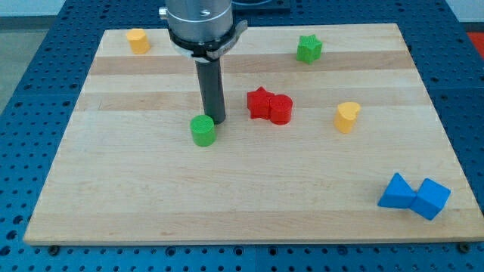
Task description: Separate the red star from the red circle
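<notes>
The red star (pixel 259 103) lies near the board's middle, touching the red circle (pixel 280 109) on its right. My tip (pixel 216 121) rests on the board to the left of the red star, a short gap away. The tip is right beside the green circle (pixel 203 130), just above and right of it.
A yellow hexagon-like block (pixel 138 41) sits at the top left, a green star (pixel 308 48) at the top right, a yellow heart (pixel 347 117) right of the red pair. Two blue blocks (pixel 414 196) touch at the bottom right. The wooden board (pixel 113 204) ends near them.
</notes>
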Tool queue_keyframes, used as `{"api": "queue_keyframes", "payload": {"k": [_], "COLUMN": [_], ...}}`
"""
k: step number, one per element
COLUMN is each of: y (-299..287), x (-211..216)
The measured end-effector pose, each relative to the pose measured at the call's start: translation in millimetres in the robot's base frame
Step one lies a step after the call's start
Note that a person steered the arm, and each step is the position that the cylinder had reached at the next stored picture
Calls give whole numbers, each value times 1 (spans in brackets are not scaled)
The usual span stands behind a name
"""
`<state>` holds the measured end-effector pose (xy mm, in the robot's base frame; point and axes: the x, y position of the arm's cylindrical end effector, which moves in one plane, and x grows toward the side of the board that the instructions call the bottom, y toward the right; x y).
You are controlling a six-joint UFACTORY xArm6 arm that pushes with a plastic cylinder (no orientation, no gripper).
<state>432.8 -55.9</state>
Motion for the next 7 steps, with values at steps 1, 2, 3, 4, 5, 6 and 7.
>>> {"api": "queue_keyframes", "payload": {"k": [1,2,3,4,5,6,7], "y": [29,61,83,85,81,69,47], "x": [6,8,5,-9,-28,-42,-48]}}
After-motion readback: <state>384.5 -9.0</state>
